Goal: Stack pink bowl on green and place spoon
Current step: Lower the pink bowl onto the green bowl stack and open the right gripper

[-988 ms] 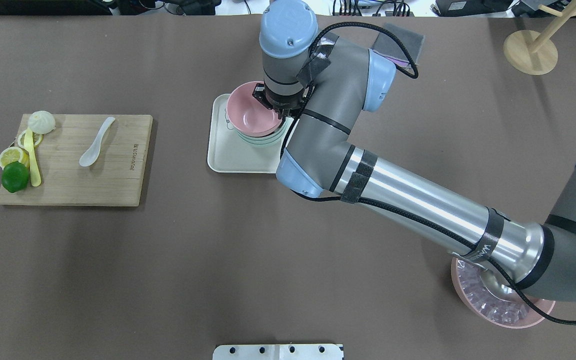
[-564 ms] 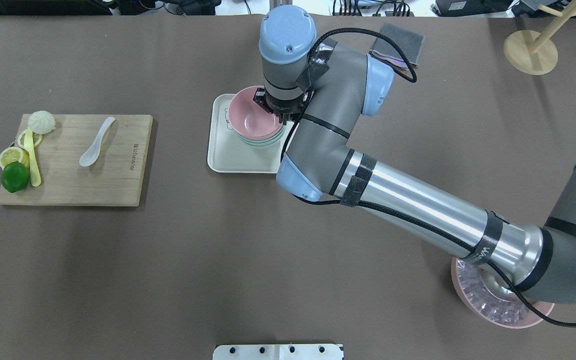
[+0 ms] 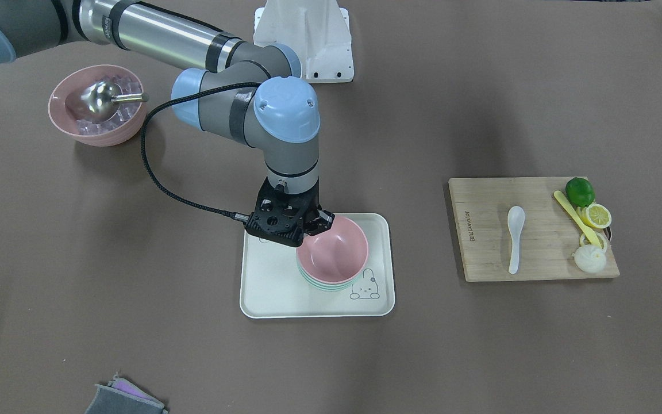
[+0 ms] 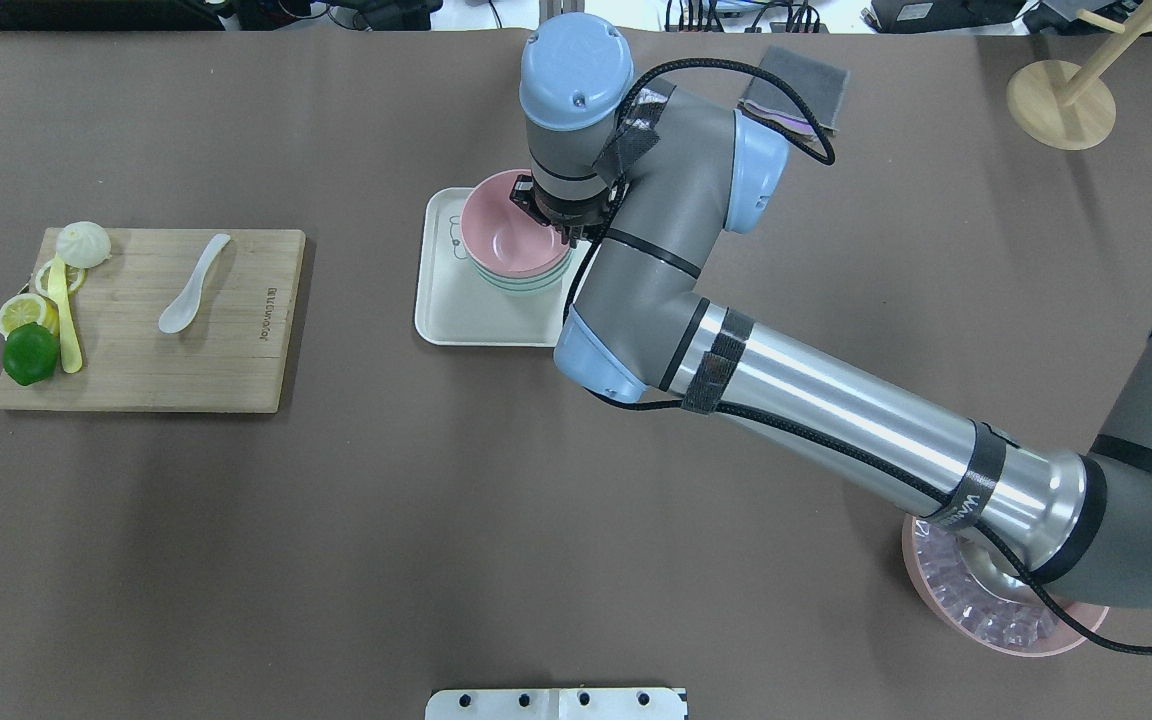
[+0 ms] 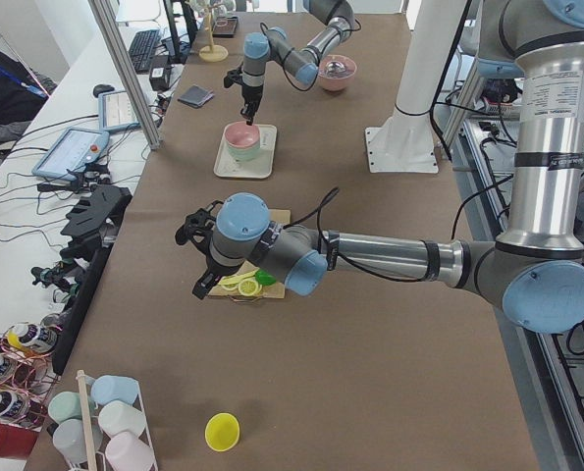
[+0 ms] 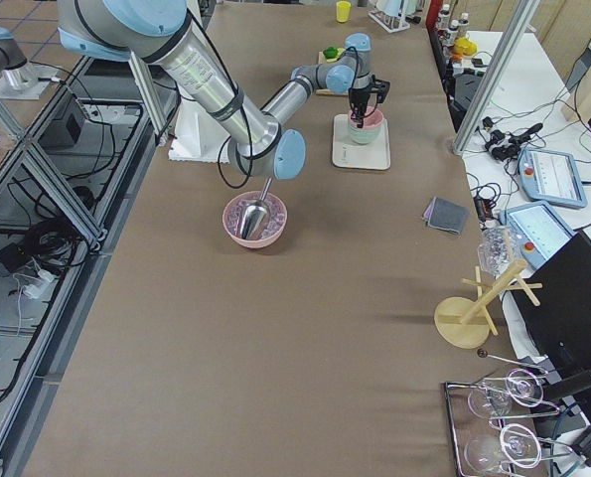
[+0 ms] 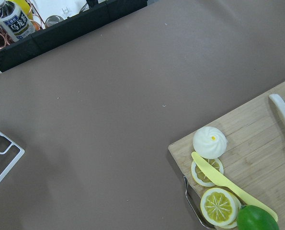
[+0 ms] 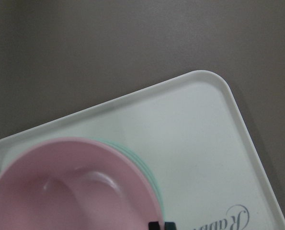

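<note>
The pink bowl sits nested in the green bowl, with just the green rim peeking out underneath. The pair stands on the white tray around the middle of the bench. The right gripper is down at the pink bowl's rim on the robot's side, and from the wrist view its fingers look drawn close together with the rim pinched between them. The spoon lies on the wooden cutting board well off to the robot's left, apart from the bun, lemon slices, yellow knife and lime crowded at the board's outer end. The left gripper hangs over that end of the board, but only the side view catches it, so can't tell if it's open or closed. Over on the robot's right there's an ice dish with a metal scoop in it.
</note>
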